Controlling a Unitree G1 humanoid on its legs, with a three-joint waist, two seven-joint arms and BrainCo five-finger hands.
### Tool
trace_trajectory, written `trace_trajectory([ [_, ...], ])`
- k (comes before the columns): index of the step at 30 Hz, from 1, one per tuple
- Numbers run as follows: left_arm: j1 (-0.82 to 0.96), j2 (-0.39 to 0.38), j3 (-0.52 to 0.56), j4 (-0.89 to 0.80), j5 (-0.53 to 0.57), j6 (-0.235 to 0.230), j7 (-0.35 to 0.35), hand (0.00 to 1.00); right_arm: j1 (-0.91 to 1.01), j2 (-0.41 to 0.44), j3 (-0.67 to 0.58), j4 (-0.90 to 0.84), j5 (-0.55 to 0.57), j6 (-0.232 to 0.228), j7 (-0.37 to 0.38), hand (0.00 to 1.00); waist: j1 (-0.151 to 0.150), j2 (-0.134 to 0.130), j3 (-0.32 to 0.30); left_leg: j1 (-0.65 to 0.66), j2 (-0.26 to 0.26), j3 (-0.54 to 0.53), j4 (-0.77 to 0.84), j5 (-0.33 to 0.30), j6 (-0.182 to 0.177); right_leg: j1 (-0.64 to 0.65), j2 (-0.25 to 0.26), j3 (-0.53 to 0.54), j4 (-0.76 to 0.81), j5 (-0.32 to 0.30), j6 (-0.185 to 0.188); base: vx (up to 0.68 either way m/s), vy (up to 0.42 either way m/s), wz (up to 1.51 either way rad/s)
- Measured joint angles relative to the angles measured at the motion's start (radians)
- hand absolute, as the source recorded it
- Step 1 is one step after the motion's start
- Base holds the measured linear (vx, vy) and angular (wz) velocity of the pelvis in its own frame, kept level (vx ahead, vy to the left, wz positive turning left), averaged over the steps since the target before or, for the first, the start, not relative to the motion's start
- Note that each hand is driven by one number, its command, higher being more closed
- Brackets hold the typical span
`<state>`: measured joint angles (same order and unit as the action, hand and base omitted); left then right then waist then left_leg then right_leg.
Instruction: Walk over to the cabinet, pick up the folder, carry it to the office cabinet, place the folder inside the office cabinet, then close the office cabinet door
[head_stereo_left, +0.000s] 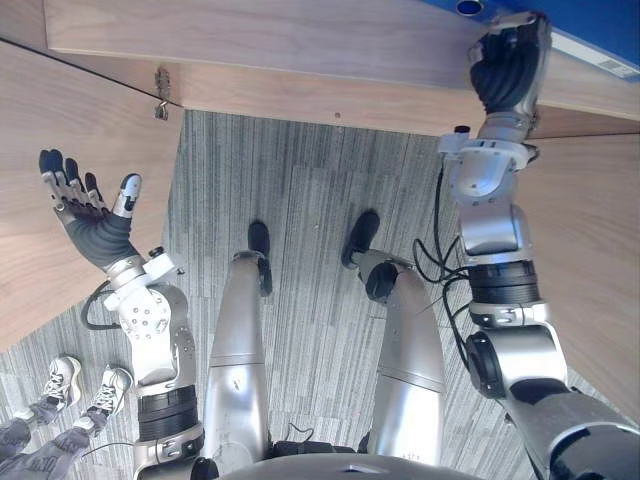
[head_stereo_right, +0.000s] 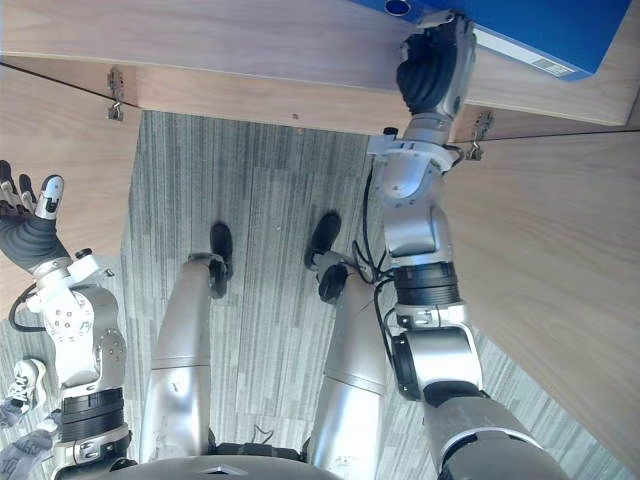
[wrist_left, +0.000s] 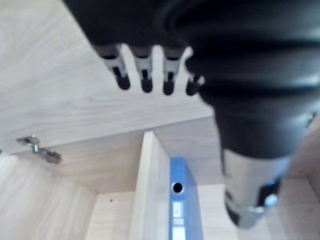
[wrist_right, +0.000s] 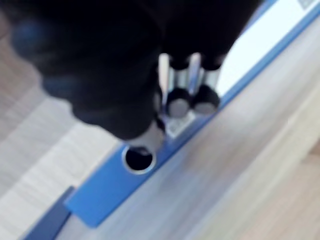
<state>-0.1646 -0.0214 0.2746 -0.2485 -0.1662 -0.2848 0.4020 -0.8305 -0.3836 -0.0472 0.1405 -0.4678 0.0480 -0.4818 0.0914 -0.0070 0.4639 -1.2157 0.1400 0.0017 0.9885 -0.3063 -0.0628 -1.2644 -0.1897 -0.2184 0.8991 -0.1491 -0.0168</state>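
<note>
Folder (head_stereo_right: 520, 30), blue, lies flat in the cabinet (head_stereo_left: 300, 40) at 1 o'clock, spine outward. Right hand (head_stereo_right: 435, 65) is up against that spine; whether it grips cannot be told. Left hand (head_stereo_left: 85, 215) hangs at 9 o'clock before an open door (head_stereo_left: 60, 130), fingers spread, holding nothing.

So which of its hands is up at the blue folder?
The right hand, up by the folder; the left hand hangs open, away from it.
</note>
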Motion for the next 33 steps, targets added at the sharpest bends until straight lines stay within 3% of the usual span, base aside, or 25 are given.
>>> trace_trajectory([
  [12,0.046,0.040,0.003,-0.019,-0.027,-0.018,-0.017,0.00,-0.007,-0.179,-0.015,0.057,0.006,-0.006,0.024,1.00,0.011,0.000,0.000,-0.050,0.000,-0.003,0.002,0.012,0.003,-0.052,-0.004,-0.006,0.013,-0.001,-0.006,-0.04,0.011,0.01],
  [22,0.063,0.044,0.001,-0.020,-0.026,-0.018,-0.017,0.00,-0.047,-0.236,-0.008,0.113,-0.011,-0.026,0.046,1.00,0.007,0.000,-0.001,-0.063,0.000,-0.001,0.001,0.019,-0.001,-0.067,-0.006,-0.008,0.020,-0.006,-0.012,-0.04,0.016,0.01],
  [27,0.098,0.045,0.001,-0.056,-0.025,-0.018,-0.017,0.00,-0.094,-0.310,0.048,0.136,-0.010,-0.041,0.060,1.00,0.007,0.000,-0.001,-0.084,0.000,0.001,-0.001,0.026,-0.004,-0.094,-0.006,-0.008,0.025,-0.006,-0.014,-0.05,0.017,0.01],
  [33,0.100,0.049,0.000,-0.055,-0.025,-0.018,-0.017,0.00,-0.095,-0.341,0.083,0.129,-0.012,-0.055,0.061,1.00,0.003,0.000,-0.002,-0.088,0.002,-0.005,-0.013,0.036,-0.009,-0.097,-0.006,-0.017,0.025,-0.009,-0.024,-0.03,0.010,0.04],
])
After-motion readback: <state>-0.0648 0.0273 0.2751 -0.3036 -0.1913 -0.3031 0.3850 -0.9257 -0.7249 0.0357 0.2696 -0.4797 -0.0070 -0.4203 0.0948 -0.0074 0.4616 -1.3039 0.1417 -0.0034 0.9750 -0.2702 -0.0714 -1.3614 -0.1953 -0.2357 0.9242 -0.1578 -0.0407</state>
